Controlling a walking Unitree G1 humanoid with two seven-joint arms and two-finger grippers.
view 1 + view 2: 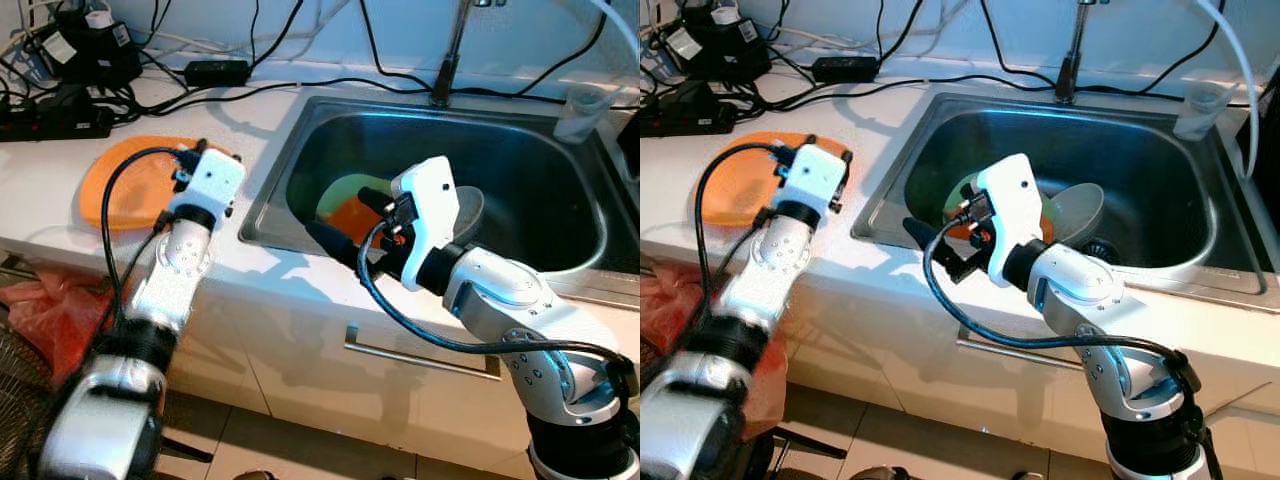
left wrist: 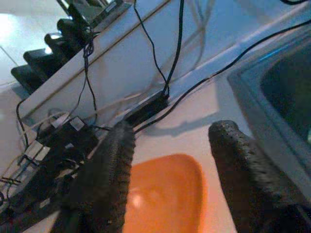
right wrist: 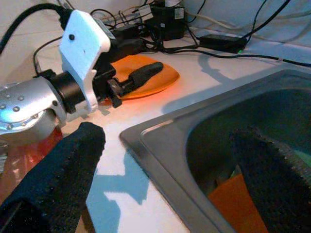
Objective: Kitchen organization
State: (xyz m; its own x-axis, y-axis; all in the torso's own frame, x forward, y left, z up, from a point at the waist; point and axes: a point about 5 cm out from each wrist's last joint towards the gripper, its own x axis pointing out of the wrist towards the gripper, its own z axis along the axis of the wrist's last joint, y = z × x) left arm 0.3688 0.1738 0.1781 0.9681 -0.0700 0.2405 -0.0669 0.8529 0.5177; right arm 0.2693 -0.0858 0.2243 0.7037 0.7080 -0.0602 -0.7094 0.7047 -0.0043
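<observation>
An orange plate (image 1: pixel 125 190) lies on the white counter left of the steel sink (image 1: pixel 268 215). My left gripper (image 2: pixel 170 138) hovers open just over the plate's right edge, with nothing between its fingers. In the sink lie a green plate (image 1: pixel 345 188), an orange piece (image 1: pixel 352 216) on top of it, and a grey bowl (image 1: pixel 472 208). My right gripper (image 1: pixel 352 222) is open at the sink's near left side, above the green plate and the orange piece, and holds nothing. The right wrist view looks across the sink's corner to the left gripper (image 3: pixel 141 75) and the orange plate (image 3: pixel 160 77).
A faucet (image 1: pixel 447 65) stands behind the sink and a clear cup (image 1: pixel 582 110) at its back right. Power strips, adapters and black cables (image 1: pixel 65 105) crowd the counter's back left. A red plastic bag (image 1: pixel 45 315) hangs below the counter. A drawer handle (image 1: pixel 420 355) is under the sink.
</observation>
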